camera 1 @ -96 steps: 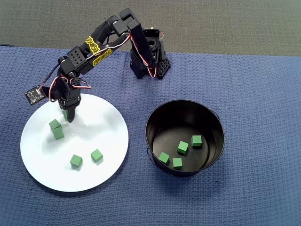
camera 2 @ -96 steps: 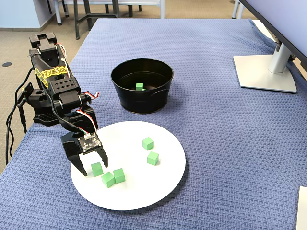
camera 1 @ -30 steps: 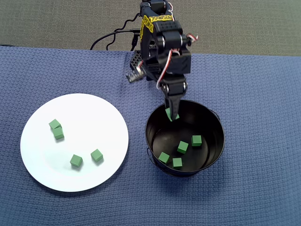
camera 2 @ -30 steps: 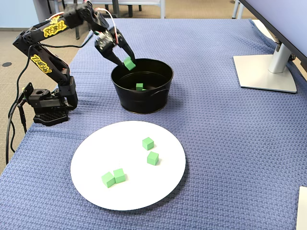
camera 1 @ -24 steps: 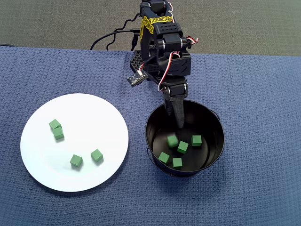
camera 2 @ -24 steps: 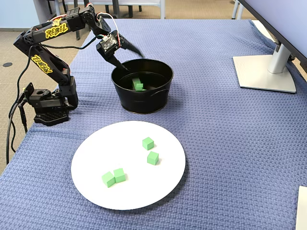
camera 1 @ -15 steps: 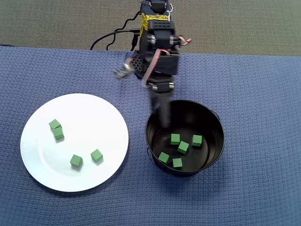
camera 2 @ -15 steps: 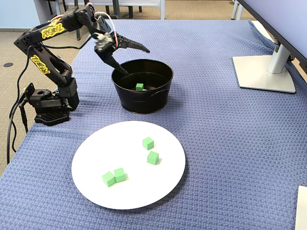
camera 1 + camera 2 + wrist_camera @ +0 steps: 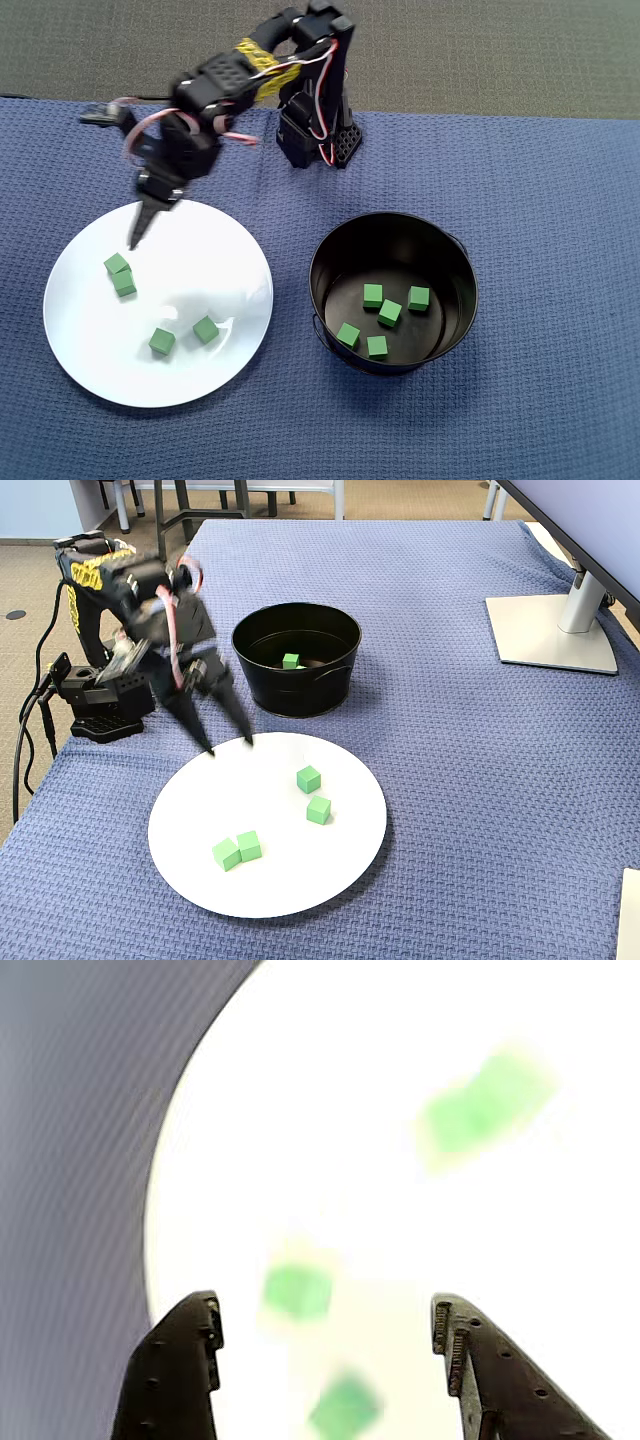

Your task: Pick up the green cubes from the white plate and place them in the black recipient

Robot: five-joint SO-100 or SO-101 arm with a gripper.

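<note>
**A:** So, from overhead, what's there?

**B:** A large, flat, round white plate (image 9: pixel 200 250) lies on a blue woven cloth (image 9: pixel 540 200). Four small matte bright-green cubes rest on it: a touching pair (image 9: pixel 120 275) near its left edge, and two more (image 9: pixel 183 336) apart, toward its lower middle. Just right of the plate stands the black pot (image 9: pixel 330 250), round and glossy with tall straight walls. Five more green cubes (image 9: pixel 383 318) lie on its floor.

**A:** And the arm?

**B:** The gripper (image 9: pixel 135 235) hangs over the plate's upper left rim, pointing down, blurred. This view does not show its opening.

**A:** The wrist camera?

**B:** Blurred too. Two dark fingers (image 9: pixel 180 1370) rise from the bottom edge, spread wide with nothing between them. Past them is the plate's white surface (image 9: pixel 330 1110), overexposed, with four soft green cubes (image 9: pixel 297 1292) on it.

**A:** The side camera?

**B:** The gripper (image 9: pixel 228 745) hovers at the plate's (image 9: pixel 330 880) far left rim, fingers parted and empty. Four cubes (image 9: pixel 236 849) sit on the plate. Behind the plate, one cube (image 9: pixel 291 661) shows inside the pot (image 9: pixel 300 690). Well right of the plate is a monitor stand (image 9: pixel 555 630).
</note>
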